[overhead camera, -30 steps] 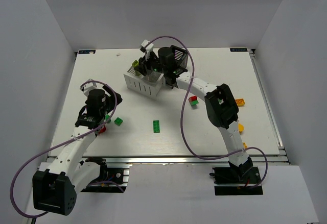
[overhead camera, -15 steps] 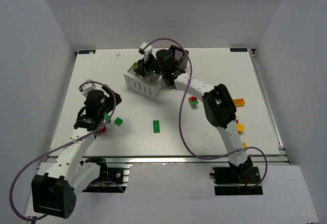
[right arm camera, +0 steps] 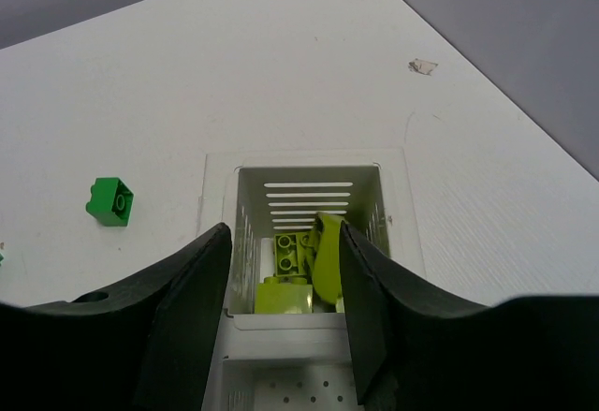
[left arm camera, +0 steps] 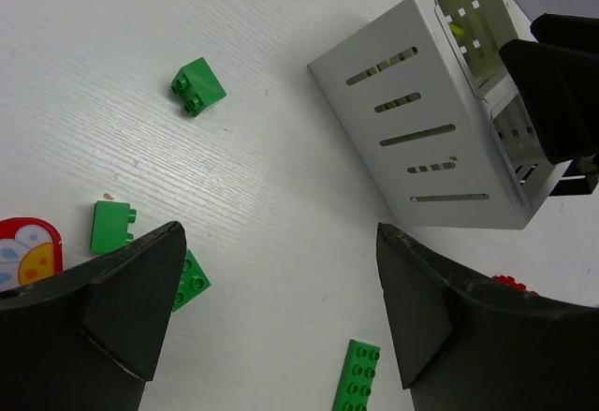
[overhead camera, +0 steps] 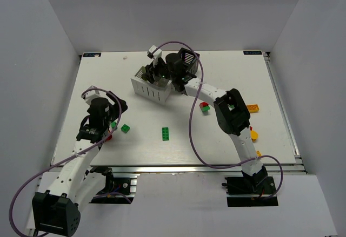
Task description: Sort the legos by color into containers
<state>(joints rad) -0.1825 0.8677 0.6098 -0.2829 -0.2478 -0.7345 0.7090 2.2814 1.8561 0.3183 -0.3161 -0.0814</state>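
Your right pincer hangs over one compartment of the white slatted plastic container. Its fingers are parted and grip nothing. The lime green studded bricks lie inside that compartment. Your left pincer stands wide and empty above the white tabletop, with small green studded bricks scattered beneath it.

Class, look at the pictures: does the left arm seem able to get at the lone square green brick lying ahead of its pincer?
Probably yes. The green brick lies alone on bare table just ahead of the open left pincer, with nothing between them.
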